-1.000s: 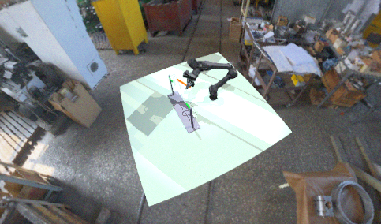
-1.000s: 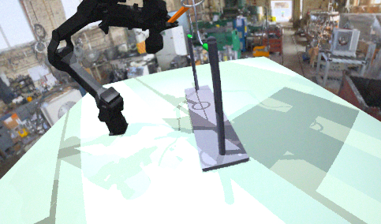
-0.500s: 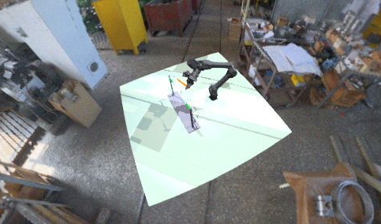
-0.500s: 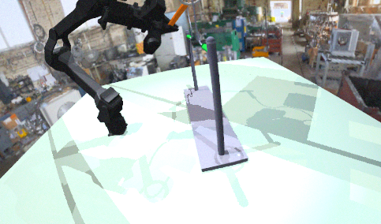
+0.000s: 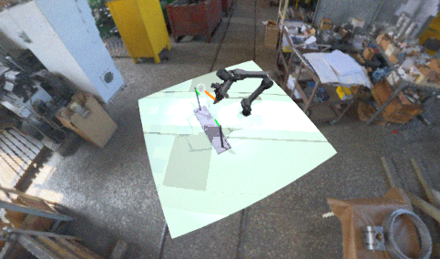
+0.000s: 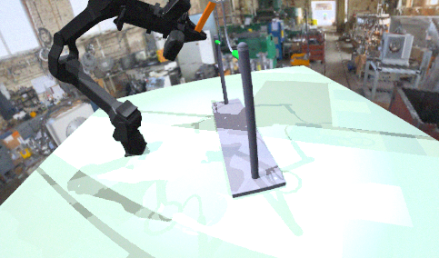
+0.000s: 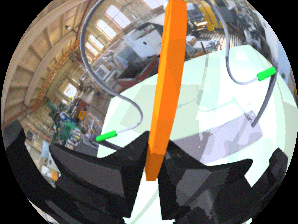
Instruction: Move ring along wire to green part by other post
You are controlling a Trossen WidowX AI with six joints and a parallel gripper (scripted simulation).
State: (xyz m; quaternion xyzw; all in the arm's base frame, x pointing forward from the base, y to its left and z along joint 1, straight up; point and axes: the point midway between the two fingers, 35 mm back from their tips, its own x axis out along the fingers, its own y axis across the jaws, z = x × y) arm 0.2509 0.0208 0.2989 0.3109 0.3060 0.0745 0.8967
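The gripper (image 5: 216, 99) (image 6: 200, 34) (image 7: 152, 135) is closed on the lower end of the orange handle (image 5: 209, 96) (image 6: 204, 17) (image 7: 167, 85); the fingers stand narrow, one on each side of it. In the exterior view, the handle is tilted, with its free end rising toward the upper edge of the picture. In the wrist view, it extends upward from between the fingertips and leaves the picture at the top.

The ring (image 5: 200, 84) is raised above the table (image 5: 186, 214) (image 6: 354, 204) (image 7: 200, 75). In the top view, it appears as a pale loop at the far end of the handle, near the green part (image 5: 197, 91) (image 6: 217, 42) at the farther post (image 5: 199, 101) (image 6: 223, 77). Whether the wire (image 6: 229, 44) (image 7: 83, 45) passes through the ring cannot be determined; contact between ring and wire is likewise unclear.

The nearer post (image 5: 221, 137) (image 6: 248, 109) stands upright at the opposite end of the lavender base board (image 5: 209, 125) (image 6: 237, 159) (image 7: 220, 137). A second green part (image 5: 217, 122) (image 6: 235, 54) adjoins its top — well apart from the ring in the top view. The arm (image 5: 259, 93) (image 6: 92, 93) is bent, with its forearm reaching over the table and its foot on the surface.
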